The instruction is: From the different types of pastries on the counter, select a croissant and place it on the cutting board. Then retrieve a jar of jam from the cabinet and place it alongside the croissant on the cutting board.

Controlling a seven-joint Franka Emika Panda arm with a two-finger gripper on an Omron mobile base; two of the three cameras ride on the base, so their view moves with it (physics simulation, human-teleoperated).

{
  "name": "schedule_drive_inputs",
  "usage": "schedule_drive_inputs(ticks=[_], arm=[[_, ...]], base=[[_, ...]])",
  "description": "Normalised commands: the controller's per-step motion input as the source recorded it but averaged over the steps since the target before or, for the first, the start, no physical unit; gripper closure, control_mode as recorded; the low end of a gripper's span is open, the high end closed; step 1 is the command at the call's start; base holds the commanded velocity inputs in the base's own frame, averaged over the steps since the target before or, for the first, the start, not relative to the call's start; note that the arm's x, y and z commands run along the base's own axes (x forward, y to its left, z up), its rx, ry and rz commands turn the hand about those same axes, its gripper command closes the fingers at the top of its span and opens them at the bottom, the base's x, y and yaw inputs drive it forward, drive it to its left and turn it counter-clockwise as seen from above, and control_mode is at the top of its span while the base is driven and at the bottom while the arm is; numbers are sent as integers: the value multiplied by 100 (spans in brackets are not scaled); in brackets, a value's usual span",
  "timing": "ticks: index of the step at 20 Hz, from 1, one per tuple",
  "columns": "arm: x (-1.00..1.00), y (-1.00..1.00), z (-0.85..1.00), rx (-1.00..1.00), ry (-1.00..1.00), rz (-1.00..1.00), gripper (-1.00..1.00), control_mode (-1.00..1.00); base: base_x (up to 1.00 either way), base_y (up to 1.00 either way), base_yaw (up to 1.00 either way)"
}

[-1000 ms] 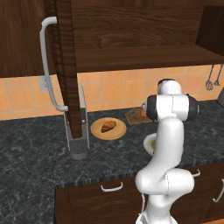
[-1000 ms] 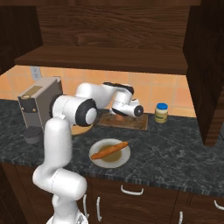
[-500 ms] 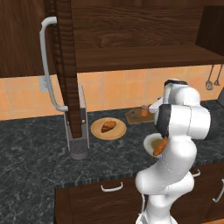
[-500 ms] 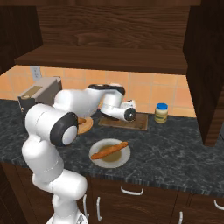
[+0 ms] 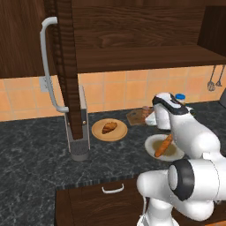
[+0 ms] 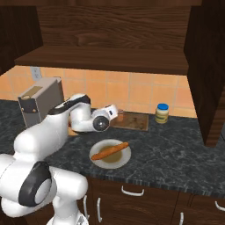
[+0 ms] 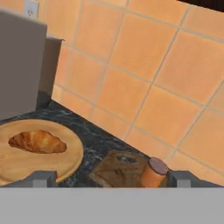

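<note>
Dark speckled table (image 5: pixel 39 163) in the left base view carries a round wooden plate (image 5: pixel 98 133) with the croissant (image 5: pixel 109 127) on it, right beside the cutting board (image 5: pixel 136 115). From the right base view, the stick-shaped bread (image 6: pixel 110 150) lies on a pale dish (image 6: pixel 125 158); the jar of jam (image 6: pixel 120 117) seems to stand on the board. Through the hand view, the fingers (image 7: pixel 43 179) are spread wide, empty, with cutting board and jar between them.

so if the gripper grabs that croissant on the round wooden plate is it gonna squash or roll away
The croissant looks plump and ridged, so it is probably soft and light; wide-open jaws closing hard could dent it. It lies flat on its side on the round wooden plate, so rolling seems unlikely. Its curved, tapering ends may let it twist in the grip.
</note>
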Motion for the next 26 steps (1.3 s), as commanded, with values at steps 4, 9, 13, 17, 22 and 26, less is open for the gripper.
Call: schedule_drive_inputs(ticks=[4, 9, 13, 17, 22, 26], arm=[[-90, -19, 26, -11, 33, -12, -100, -100], [-23, -66, 59, -9, 65, 0, -100, -100], [6, -35, 39, -1, 86, 0, -100, -100], [3, -10, -2, 10, 14, 3, -100, -100], [-6, -3, 0, 20, 22, 10, -100, -100], [-56, 48, -8, -1, 28, 8, -100, -100]], base=[[0, 0, 0], [0, 0, 0], [0, 0, 0], [0, 0, 0], [0, 0, 0], [0, 0, 0]])
